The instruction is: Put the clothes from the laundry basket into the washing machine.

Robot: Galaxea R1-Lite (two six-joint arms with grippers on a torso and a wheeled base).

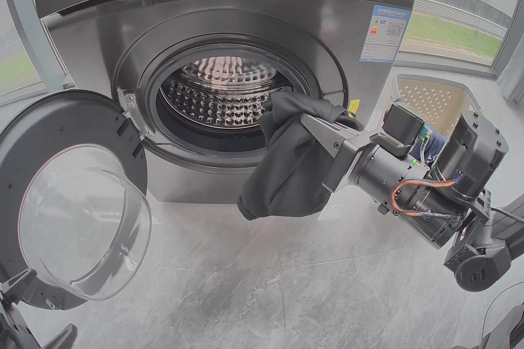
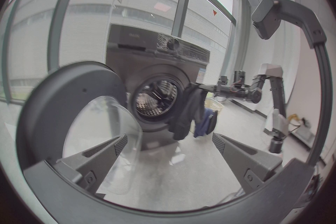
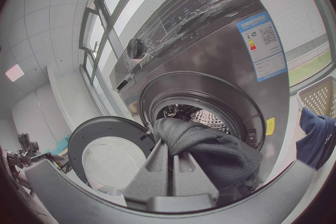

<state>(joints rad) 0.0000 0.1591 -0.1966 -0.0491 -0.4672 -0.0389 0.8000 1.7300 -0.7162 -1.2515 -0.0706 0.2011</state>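
Note:
The grey front-loading washing machine (image 1: 218,12) stands with its round door (image 1: 71,203) swung wide to the left and its steel drum (image 1: 218,94) exposed. My right gripper (image 1: 308,122) is shut on a black mesh garment (image 1: 289,164) at the right rim of the drum opening; the cloth's top edge lies over the rim and the rest hangs down the machine's front. The right wrist view has the garment (image 3: 210,151) draped over the closed fingers (image 3: 157,168). My left gripper (image 2: 168,151) is open and holds nothing, low on the left near the door's glass bowl (image 2: 101,130).
A cream laundry basket (image 1: 431,94) stands right of the machine, behind my right arm, with a dark blue garment (image 3: 315,133) hanging over its rim. Grey tiled floor (image 1: 262,279) lies bare in front of the machine. Windows surround the corner.

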